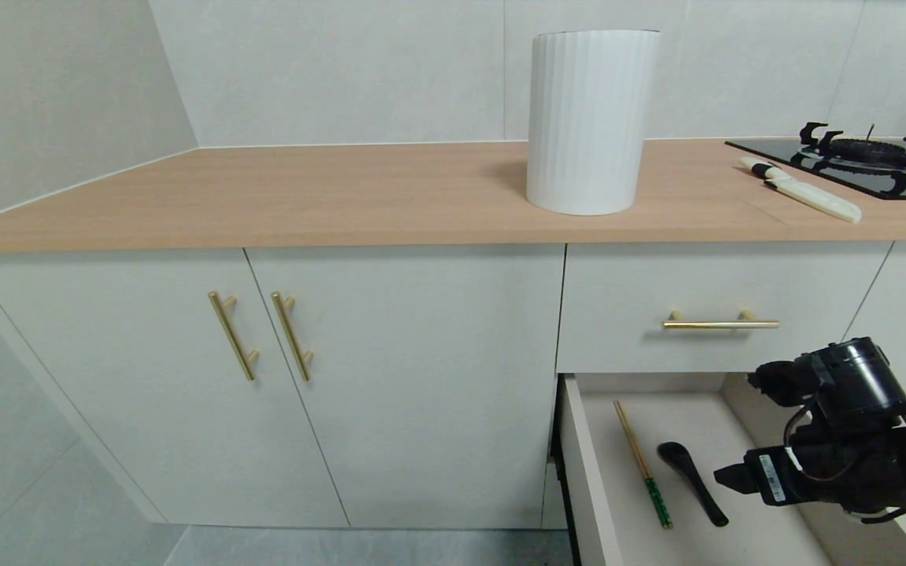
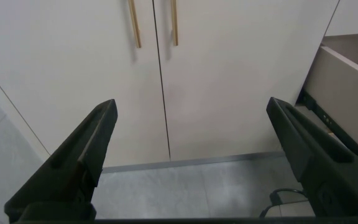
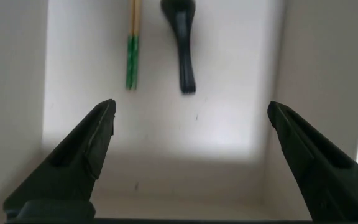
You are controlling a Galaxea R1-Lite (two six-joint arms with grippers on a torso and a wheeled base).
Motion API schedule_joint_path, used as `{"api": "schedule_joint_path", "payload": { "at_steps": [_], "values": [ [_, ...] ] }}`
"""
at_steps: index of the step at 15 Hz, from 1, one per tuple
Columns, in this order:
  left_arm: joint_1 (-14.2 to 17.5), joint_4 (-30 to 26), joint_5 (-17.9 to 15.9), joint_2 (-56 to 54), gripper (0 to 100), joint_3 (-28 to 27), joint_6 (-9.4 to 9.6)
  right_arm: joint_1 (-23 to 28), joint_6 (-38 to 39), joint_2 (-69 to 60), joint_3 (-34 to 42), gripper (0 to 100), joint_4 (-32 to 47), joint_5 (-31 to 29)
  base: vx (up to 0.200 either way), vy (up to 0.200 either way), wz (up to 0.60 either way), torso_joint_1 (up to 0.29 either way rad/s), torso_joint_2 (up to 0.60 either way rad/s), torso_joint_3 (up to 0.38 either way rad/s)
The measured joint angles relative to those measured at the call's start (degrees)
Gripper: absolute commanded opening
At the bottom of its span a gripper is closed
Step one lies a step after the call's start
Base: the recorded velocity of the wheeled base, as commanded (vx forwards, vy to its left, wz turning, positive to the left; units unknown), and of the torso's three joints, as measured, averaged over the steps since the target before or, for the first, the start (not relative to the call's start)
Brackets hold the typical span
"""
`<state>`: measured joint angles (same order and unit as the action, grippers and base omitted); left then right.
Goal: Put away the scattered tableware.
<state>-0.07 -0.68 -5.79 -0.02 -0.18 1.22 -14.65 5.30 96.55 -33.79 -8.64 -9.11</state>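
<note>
The lower drawer (image 1: 583, 464) stands pulled out at the bottom right. Inside it lie a pair of wooden chopsticks with green ends (image 1: 642, 465) (image 3: 132, 43) and a black spoon (image 1: 692, 480) (image 3: 183, 43), side by side. My right gripper (image 1: 752, 428) (image 3: 188, 109) hovers over the drawer's right part, open and empty, apart from both items. A cream-handled knife (image 1: 802, 190) rests on the wooden countertop (image 1: 343, 192) beside the stove. My left gripper (image 2: 191, 106) is open and empty, low in front of the cabinet doors (image 2: 166, 74).
A tall white ribbed container (image 1: 588, 122) stands on the counter's middle. A black gas stove (image 1: 870, 153) sits at the far right. A closed drawer with a gold handle (image 1: 720, 322) is above the open one. The two doors to the left have gold handles (image 1: 260, 334).
</note>
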Motion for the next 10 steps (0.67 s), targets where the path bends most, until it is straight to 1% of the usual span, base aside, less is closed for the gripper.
{"api": "schedule_joint_path", "payload": {
  "at_steps": [4,6,10],
  "values": [
    [0.0,0.0,0.0,0.0,100,0.0,0.11,-0.1,0.0,-6.1,-3.3,100,12.2,4.0,0.0,0.0,0.0,0.0,0.0,0.0],
    [0.0,0.0,0.0,0.0,100,0.0,0.01,-0.1,0.0,-8.9,-4.7,100,15.2,5.1,0.0,0.0,0.0,0.0,0.0,0.0],
    [0.0,0.0,0.0,0.0,100,0.0,0.0,-0.1,-0.1,-11.3,-5.4,100,15.6,5.2,-0.2,0.0,0.0,0.008,0.01,0.001]
  ]
}}
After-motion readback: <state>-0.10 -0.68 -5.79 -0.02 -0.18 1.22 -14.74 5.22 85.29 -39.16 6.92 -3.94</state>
